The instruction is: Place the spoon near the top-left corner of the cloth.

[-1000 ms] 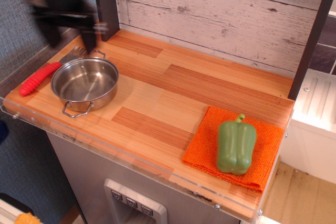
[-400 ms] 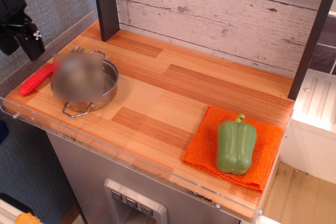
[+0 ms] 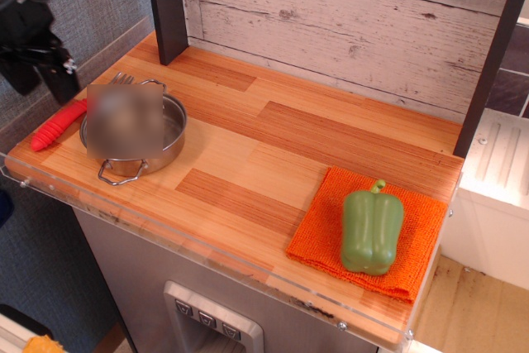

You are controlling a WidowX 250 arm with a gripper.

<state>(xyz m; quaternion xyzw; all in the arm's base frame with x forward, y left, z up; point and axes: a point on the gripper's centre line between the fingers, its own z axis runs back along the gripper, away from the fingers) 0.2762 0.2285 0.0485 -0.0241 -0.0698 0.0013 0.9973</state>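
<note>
Change since earlier view: the gripper [image 3: 40,80] has shifted slightly right and down toward the counter's left end; a second ago it was a blur above the pot. Nothing on the counter has moved.
Gripper: a dark shape at the upper left, hanging above the spoon's handle, with two fingers pointing down and a gap between them (spread apart, holding nothing).
Spoon [image 3: 62,124]: red ribbed handle lying flat at the far left edge of the counter, pronged metal head pointing toward the back wall, just beside the pot's left rim.
Pot [image 3: 135,133]: steel, two-handled, at the left end of the counter; a blurred patch covers most of its inside, so its contents cannot be told.
Cloth [image 3: 329,227]: orange, woven, at the front right of the counter, well apart from the spoon.
Green bell pepper [image 3: 371,230]: lies on the cloth, stem toward the back, covering the cloth's middle (its top-left corner stays bare).
Counter [image 3: 264,155]: wooden planks, with a pale board wall behind.
</note>
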